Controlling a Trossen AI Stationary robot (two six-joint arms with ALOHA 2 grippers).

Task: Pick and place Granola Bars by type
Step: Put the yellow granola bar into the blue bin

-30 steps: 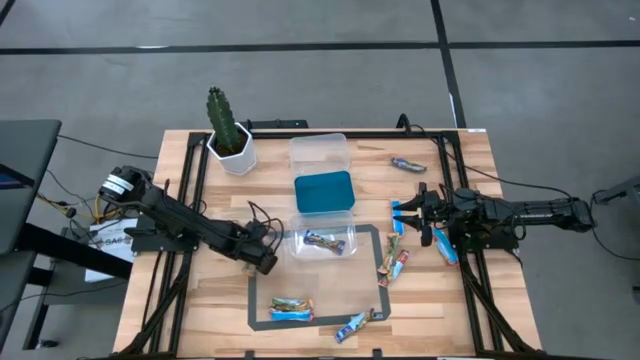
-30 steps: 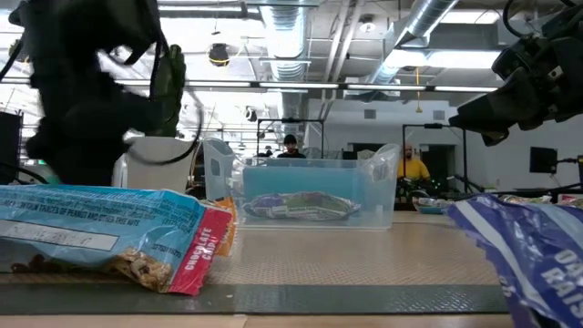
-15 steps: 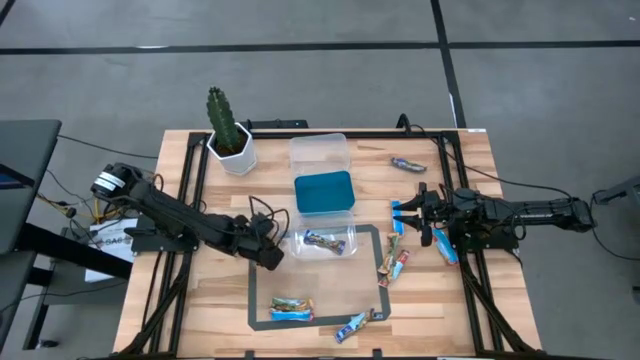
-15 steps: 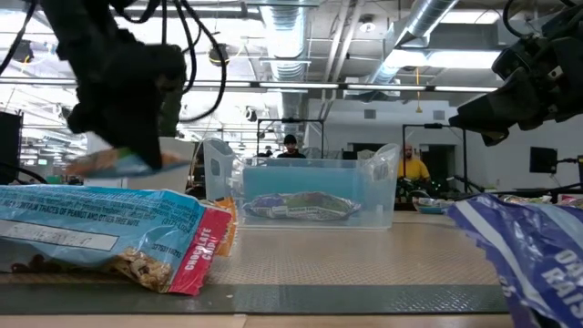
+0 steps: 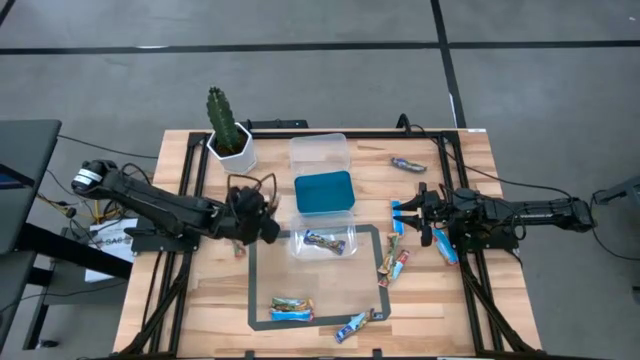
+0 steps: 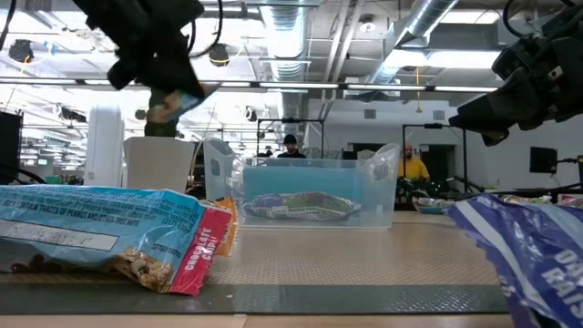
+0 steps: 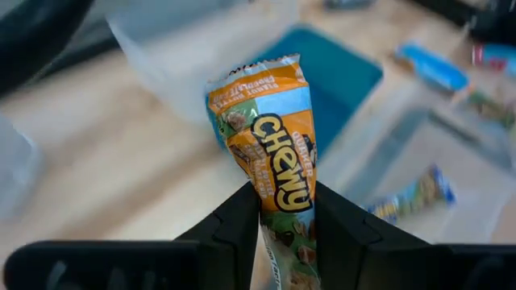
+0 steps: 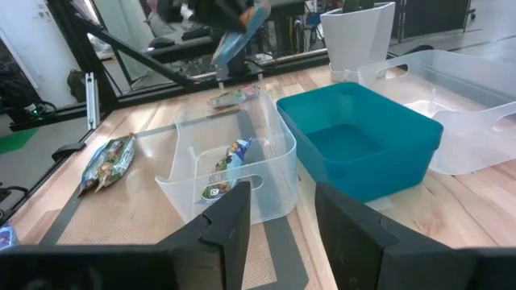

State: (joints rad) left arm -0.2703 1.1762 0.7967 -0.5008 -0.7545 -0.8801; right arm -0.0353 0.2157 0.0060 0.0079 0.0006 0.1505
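Left gripper (image 7: pixel 284 211) risen and pulled back toward cactus pot (image 5: pixel 231 150), clamped on orange-blue bar (image 7: pixel 270 149). Right gripper (image 5: pixel 413 216) hovers by blue tub (image 5: pixel 323 191), fingers apart.

In the left wrist view the Chewy granola bar (image 7: pixel 270 153) loses its lower end between the jaws, and the worktop (image 7: pixel 105 153) behind is blurred. In the low view a blue wrapper (image 6: pixel 533 251) runs off the edge.
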